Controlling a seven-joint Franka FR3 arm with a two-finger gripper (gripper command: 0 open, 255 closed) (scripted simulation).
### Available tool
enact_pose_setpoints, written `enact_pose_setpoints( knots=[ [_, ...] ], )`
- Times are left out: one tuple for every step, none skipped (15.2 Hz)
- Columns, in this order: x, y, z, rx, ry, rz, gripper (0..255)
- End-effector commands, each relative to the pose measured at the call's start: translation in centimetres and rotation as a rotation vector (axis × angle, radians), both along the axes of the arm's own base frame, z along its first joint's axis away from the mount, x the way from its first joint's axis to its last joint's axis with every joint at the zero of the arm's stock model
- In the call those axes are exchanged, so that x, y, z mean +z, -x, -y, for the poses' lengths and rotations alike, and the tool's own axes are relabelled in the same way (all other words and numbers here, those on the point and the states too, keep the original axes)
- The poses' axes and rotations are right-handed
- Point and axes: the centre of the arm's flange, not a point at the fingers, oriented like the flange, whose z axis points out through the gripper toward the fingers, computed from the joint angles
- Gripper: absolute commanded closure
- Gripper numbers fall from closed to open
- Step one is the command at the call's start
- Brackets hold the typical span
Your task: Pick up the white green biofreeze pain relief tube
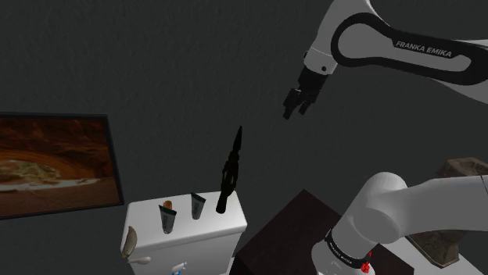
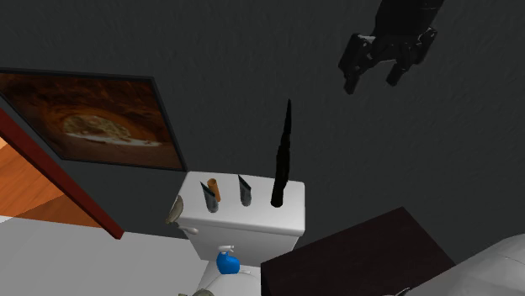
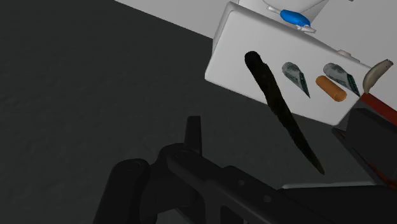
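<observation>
**Open gripper high over the tank, two tubes below**

In the shoulder view, a dark-framed picture of brown rock point(image 1: 55, 164) hangs on the dark grey wall at the left edge. To its right, in the lower middle, is a white box-shaped toilet tank point(image 1: 207, 230). Two white-and-green squeeze tubes stand upright on its lid. The left tube point(image 1: 166, 220) has a small orange cylinder point(image 1: 166, 205) just beside it, and the right tube point(image 1: 196, 207) is near them. The two look alike, and I cannot tell which one is the Biofreeze tube. Next on the right, also on the lid, stands a tall black pointed object point(image 1: 229, 172). Further right, in the upper part of the frame, the black two-finger gripper point(image 1: 296, 109) hangs well above the tank. Its fingers stand apart and hold nothing.
</observation>
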Motion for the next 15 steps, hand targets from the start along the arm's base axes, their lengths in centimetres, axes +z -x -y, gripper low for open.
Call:
enact_pose_setpoints(
  knots=[
    [0.0,0.0,0.0,0.0,0.0,0.0,0],
    [-1.1,-0.6,-0.4,0.003,-0.002,-0.004,0],
    [-2.2,-1.2,-0.9,0.007,-0.004,-0.008,0],
    [-3.3,-1.8,-1.4,0.01,-0.005,-0.013,0],
    [-4.4,-2.4,-1.8,0.013,-0.007,-0.017,0],
    [-5.5,-3.0,-2.3,0.016,-0.009,-0.021,0],
    [-6.6,-3.5,-2.7,0.02,-0.011,-0.025,0],
    [-7.7,-4.1,-3.2,0.023,-0.013,-0.03,0],
    [-8.8,-4.7,-3.7,0.026,-0.015,-0.034,0],
    [-9.9,-5.2,-4.2,0.03,-0.016,-0.038,0],
    [-11.0,-5.8,-4.6,0.033,-0.018,-0.042,0],
    [-12.2,-6.3,-5.1,0.036,-0.02,-0.047,0],
    [-13.3,-6.8,-5.6,0.039,-0.022,-0.051,0],
    [-14.4,-7.4,-6.1,0.043,-0.024,-0.055,0],
    [-15.5,-7.9,-6.6,0.046,-0.026,-0.059,0]
  ],
)
